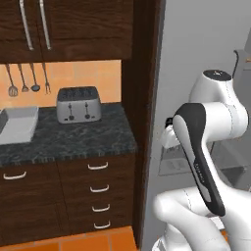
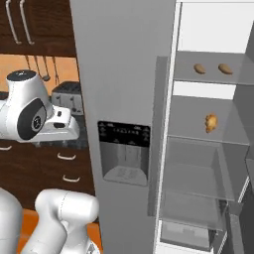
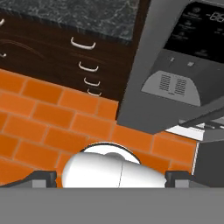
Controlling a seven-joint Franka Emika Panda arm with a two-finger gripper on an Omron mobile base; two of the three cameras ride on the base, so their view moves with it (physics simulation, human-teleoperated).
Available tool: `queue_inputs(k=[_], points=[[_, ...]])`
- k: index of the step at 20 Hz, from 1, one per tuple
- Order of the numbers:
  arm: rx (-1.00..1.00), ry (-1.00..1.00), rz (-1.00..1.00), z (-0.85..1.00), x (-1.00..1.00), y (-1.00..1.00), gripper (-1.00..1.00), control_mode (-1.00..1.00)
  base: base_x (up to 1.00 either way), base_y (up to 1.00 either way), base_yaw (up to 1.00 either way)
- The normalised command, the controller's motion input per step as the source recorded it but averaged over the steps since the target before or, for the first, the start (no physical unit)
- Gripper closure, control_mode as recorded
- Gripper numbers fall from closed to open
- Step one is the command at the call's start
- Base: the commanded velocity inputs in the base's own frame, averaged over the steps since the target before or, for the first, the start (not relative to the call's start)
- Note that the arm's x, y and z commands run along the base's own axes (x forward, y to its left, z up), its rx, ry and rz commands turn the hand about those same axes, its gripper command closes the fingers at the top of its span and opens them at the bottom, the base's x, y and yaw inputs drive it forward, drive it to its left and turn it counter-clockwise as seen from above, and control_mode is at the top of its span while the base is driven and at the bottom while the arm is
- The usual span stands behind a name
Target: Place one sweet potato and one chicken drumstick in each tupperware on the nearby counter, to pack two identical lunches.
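Between the two dark fingertips of the gripper (image 3: 111,177), which stand at the far left and right of the hand view, nothing is held; the jaws are spread about as wide as they go and point down at the orange brick floor (image 3: 39,118). Beyond the fingertips lie the dark drawers (image 3: 83,57) and, further out, the edge of the counter (image 3: 87,13), with the grey fridge door and its dispenser panel (image 3: 175,85) off to the other side. One tupperware (image 1: 18,122) sits on the counter well away from the jaws, past the silver toaster (image 1: 78,104); whether a second tray is there I cannot tell. The food is on the opposite side: two sweet potatoes (image 2: 212,68) on an upper shelf of the open fridge, and what looks like a chicken drumstick (image 2: 211,123) one shelf below. Nothing appears packed yet, so the step in hand is a first reach into the fridge. Doing it well likely means swinging the hand up and round the door edge, keeping the jaws wide, and coming level over one item, clear of the glass shelf lip.
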Motion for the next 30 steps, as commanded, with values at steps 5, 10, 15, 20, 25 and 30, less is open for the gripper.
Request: queue_inputs(k=[5, 10, 15, 20, 25, 30], points=[[0.00, 0.00, 0.00, 0.00, 0.00, 0.00, -1.00, 1.00, -0.16, -0.90, 0.04], [0.00, 0.00, 0.00, 0.00, 0.00, 0.00, -1.00, 1.00, 0.00, -0.69, 0.04], [0.00, 0.00, 0.00, 0.00, 0.00, 0.00, -1.00, 1.00, 0.00, -0.31, 0.00], [0.00, 0.00, 0.00, 0.00, 0.00, 0.00, -1.00, 1.00, 0.14, -0.15, 0.00], [0.00, 0.00, 0.00, 0.00, 0.00, 0.00, -1.00, 1.00, 0.12, -0.37, 0.00], [0.00, 0.00, 0.00, 0.00, 0.00, 0.00, -1.00, 1.00, 0.44, -0.08, 0.00]])
